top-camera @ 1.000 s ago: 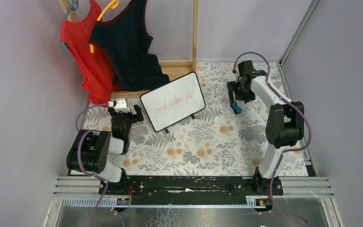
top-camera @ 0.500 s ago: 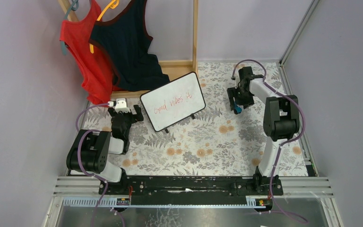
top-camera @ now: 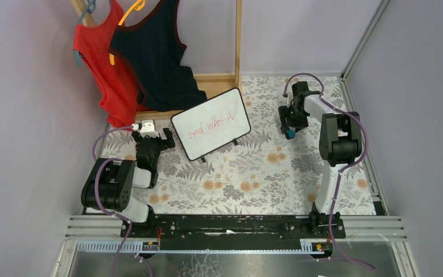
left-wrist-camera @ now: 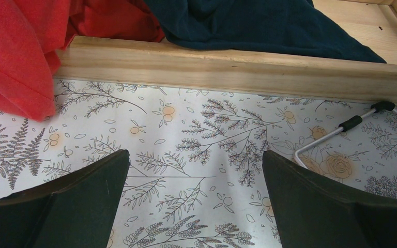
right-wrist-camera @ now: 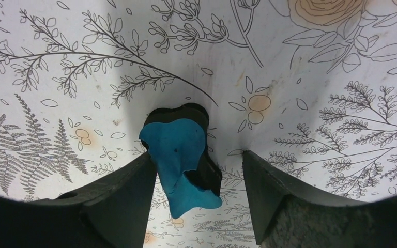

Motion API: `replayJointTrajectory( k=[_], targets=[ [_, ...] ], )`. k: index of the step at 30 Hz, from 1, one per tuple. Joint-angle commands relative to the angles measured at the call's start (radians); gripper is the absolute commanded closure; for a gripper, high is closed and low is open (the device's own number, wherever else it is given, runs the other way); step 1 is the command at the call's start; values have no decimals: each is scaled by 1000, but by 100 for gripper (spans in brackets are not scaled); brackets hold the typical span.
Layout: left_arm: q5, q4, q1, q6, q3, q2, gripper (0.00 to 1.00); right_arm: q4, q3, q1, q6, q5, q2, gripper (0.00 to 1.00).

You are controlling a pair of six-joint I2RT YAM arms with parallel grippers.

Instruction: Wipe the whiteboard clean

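The whiteboard (top-camera: 210,123) stands tilted on its wire stand in the middle of the table, with red writing on it. Part of the stand (left-wrist-camera: 350,124) shows in the left wrist view. The blue and black eraser (top-camera: 289,134) lies on the tablecloth to the right of the board. My right gripper (top-camera: 289,128) is down over it. In the right wrist view the eraser (right-wrist-camera: 178,147) sits between the open fingers of that gripper (right-wrist-camera: 199,160), close to the left one. My left gripper (top-camera: 151,138) is open and empty left of the board, and its wrist view (left-wrist-camera: 195,170) shows only tablecloth between its fingers.
A wooden rack base (left-wrist-camera: 227,67) runs across the back left. A red top (top-camera: 101,63) and a dark navy top (top-camera: 156,57) hang from it onto the base. Grey walls close in on both sides.
The right arm has folded in, its elbow swinging toward the back. Its gripper has come down close around the eraser. The left arm and the board have not moved.
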Motion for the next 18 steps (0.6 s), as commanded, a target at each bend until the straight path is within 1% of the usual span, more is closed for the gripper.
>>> replayJointTrajectory(
  k=[1, 9, 14, 16, 18],
  targets=[
    [-12, 58, 0, 10, 21, 8, 0, -5, 45, 0, -4, -32, 15, 35],
    [-12, 58, 0, 10, 21, 9, 0, -12, 22, 0, 20, -20, -19, 59],
    [-12, 58, 0, 10, 22, 8, 0, -16, -6, 0, 66, 4, -74, 85],
    [-12, 58, -1, 10, 21, 9, 0, -15, -27, 0, 92, 17, -106, 99],
    [-12, 59, 0, 9, 21, 8, 0, -7, -58, 1, 125, 25, -151, 100]
  ],
)
